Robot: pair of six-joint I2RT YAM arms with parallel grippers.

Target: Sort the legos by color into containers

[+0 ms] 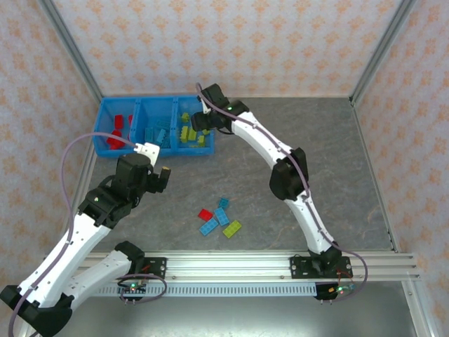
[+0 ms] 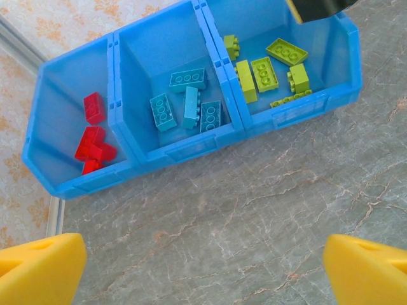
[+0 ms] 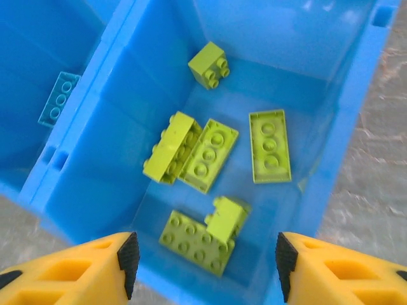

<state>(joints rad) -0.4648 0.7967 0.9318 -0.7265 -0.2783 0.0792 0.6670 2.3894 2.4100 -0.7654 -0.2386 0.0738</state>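
The containers (image 1: 156,152) are three joined blue bins at the back left of the table. Red legos (image 2: 92,143) lie in the left bin, light blue ones (image 2: 187,105) in the middle, lime green ones (image 3: 206,155) in the right. My right gripper (image 3: 206,257) hangs open over the right bin, nothing between its pads; a small green brick (image 3: 227,217) rests on a green plate just below. My left gripper (image 2: 203,270) is wide open and empty over bare table in front of the bins. Several loose legos (image 1: 220,217), red, blue and green, lie mid-table.
The cell's patterned walls and metal posts (image 1: 74,56) stand close behind and left of the bins. The right arm (image 1: 280,165) stretches diagonally across the table's middle. Grey marbled table (image 1: 337,161) lies open on the right.
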